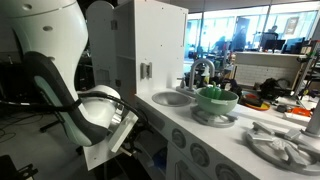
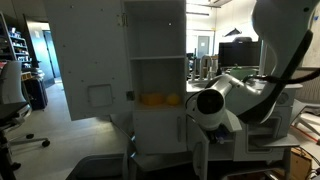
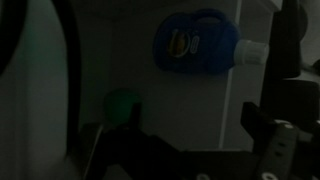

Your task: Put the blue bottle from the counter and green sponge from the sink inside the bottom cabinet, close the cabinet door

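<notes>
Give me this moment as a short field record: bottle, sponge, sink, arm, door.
bottle: blue bottle lies on its side, white cap toward the right of the wrist view
sponge: green sponge sits lower left of the bottle in that view, apart from it
lighting: wrist view is very dim, so the surroundings are unclear
sink: sink shows no sponge; green bowl stands beside it
arm: robot arm reaches low at the kitchen front
door: tall cabinet door is open

In the wrist view the bottle [image 3: 195, 42] sits up-right of the sponge [image 3: 122, 103].
</notes>
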